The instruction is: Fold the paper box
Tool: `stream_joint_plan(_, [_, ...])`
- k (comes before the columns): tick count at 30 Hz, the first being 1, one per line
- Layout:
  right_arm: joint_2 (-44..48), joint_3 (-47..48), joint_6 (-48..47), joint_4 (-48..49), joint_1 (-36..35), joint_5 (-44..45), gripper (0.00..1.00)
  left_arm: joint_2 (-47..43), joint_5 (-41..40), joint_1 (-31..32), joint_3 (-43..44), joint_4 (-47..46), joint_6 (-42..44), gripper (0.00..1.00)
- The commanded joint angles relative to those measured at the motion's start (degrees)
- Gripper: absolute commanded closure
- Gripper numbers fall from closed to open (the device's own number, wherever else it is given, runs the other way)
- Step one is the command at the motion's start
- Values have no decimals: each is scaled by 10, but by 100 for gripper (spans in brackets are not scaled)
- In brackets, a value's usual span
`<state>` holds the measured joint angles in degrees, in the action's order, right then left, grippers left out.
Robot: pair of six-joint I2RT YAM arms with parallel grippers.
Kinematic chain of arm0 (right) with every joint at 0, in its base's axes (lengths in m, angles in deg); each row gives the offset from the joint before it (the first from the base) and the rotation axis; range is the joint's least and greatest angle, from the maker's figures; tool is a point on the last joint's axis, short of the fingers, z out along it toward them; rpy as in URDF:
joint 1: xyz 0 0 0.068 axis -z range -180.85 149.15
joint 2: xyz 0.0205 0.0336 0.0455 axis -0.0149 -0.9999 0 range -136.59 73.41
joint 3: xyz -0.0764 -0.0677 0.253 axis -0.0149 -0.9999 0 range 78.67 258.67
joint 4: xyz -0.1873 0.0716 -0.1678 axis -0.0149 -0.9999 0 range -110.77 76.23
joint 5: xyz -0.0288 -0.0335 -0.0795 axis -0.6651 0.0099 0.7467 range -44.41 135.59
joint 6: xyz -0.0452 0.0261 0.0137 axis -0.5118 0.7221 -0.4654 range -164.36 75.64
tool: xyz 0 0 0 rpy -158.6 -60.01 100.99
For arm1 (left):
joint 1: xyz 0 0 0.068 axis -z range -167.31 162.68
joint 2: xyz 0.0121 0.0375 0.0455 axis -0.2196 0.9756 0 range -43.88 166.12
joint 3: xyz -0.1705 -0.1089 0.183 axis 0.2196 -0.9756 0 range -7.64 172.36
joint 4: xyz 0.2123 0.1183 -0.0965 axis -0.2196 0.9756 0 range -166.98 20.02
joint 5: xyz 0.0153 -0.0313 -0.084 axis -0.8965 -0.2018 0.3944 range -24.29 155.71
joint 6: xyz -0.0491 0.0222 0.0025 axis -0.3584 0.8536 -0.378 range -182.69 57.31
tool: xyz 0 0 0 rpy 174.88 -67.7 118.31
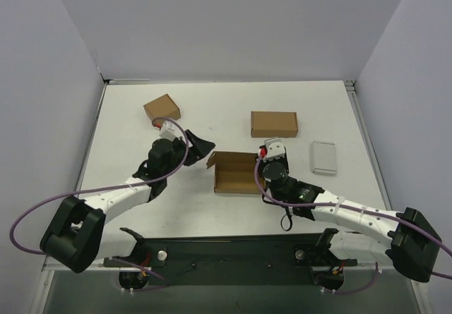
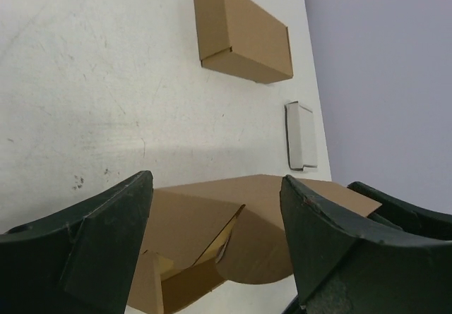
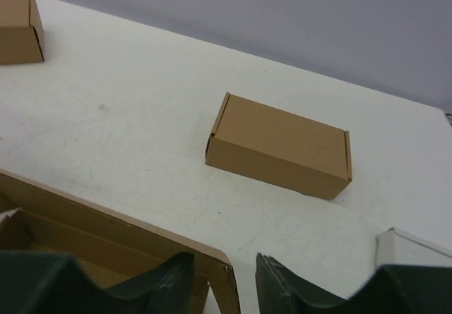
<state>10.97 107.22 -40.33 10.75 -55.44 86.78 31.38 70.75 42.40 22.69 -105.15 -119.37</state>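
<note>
The right gripper (image 3: pixel 223 261) has its fingers slightly apart, straddling the right wall of the paper box (image 1: pixel 235 176), which lies open between both grippers. The left gripper (image 2: pixel 215 187), fingers wide apart and empty, hangs just left of the box. A closed carton (image 1: pixel 274 123) sits behind it.

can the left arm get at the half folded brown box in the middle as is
Probably yes: the left arm, jaws open, hangs close by the left end of the half-folded brown cardboard box, nothing between them. The right arm is at the box's other end, out of that path.
</note>
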Motion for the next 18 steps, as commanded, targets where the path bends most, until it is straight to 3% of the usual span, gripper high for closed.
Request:
stream_joint_plan(1, [27,45,58,-115,37,-114,53,-59,13,-33,8,26,114,17])
stream_joint_plan(6, [73,42,72,-169,94,-232,27,-98,45,-62,12,76,233,15])
stream_joint_plan(12, [90,39,64,-193,148,-313,22,-114,94,-62,-8,36,319,15])
stream_joint_plan(18, [43,57,58,-187,226,-426,23,-72,147,-62,-2,-1,364,15])
